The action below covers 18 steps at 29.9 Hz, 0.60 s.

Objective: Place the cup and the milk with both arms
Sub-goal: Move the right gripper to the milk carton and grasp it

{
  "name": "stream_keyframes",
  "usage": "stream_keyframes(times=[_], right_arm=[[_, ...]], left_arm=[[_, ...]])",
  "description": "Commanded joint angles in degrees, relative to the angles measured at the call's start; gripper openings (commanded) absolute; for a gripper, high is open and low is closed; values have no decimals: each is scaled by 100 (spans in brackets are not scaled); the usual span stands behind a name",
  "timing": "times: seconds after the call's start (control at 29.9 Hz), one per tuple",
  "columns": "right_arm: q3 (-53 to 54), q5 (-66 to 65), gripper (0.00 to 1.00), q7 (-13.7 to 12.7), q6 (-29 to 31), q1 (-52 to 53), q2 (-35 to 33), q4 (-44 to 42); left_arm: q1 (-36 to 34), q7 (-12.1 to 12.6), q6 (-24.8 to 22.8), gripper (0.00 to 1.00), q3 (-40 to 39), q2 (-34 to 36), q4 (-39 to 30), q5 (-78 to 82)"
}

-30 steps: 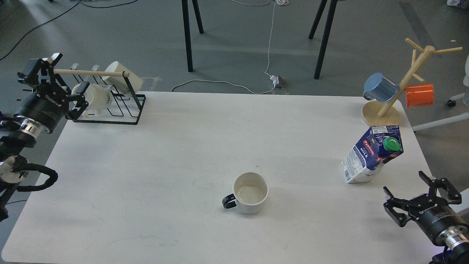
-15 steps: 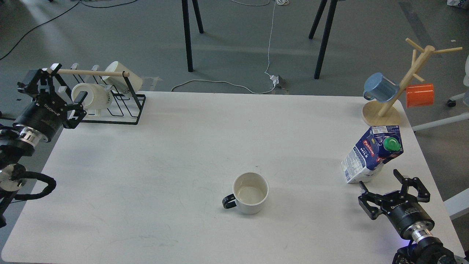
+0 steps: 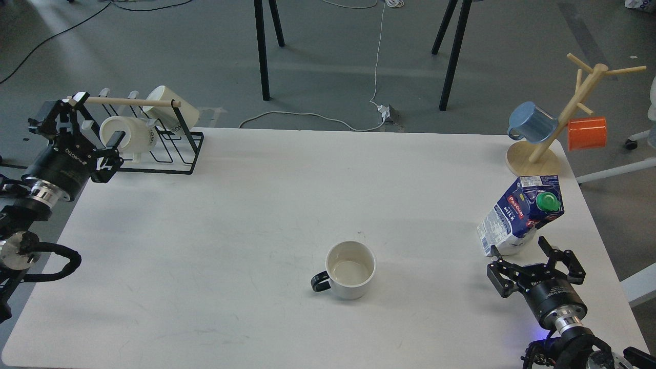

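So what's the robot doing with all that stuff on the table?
It's getting ready to move a cup and some milk. Its right tool is open, just in front of the milk carton, not holding it yet. The white cup stands alone mid-table, untouched. Its left tool is open too, far off by the mug rack.

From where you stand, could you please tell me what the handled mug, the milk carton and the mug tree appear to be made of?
The cream-white mug with the black loop handle looks like glazed ceramic or enamel: smooth, slightly glossy. The blue-and-white gable-top milk carton looks like coated printed paperboard with folded creases and a green plastic-looking cap. The pale branched mug tree looks like unpainted matte wood.
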Motion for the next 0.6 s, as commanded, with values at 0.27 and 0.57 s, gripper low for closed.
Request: stream_keyframes(times=[0.27,0.57], right_arm=[[230,62,99,-1,0,13,9,14],[301,150,99,-1,0,277,106,22]], left_arm=[[9,0,0,99,1,-90,54,158],[53,0,0,99,10,-99,54,158]])
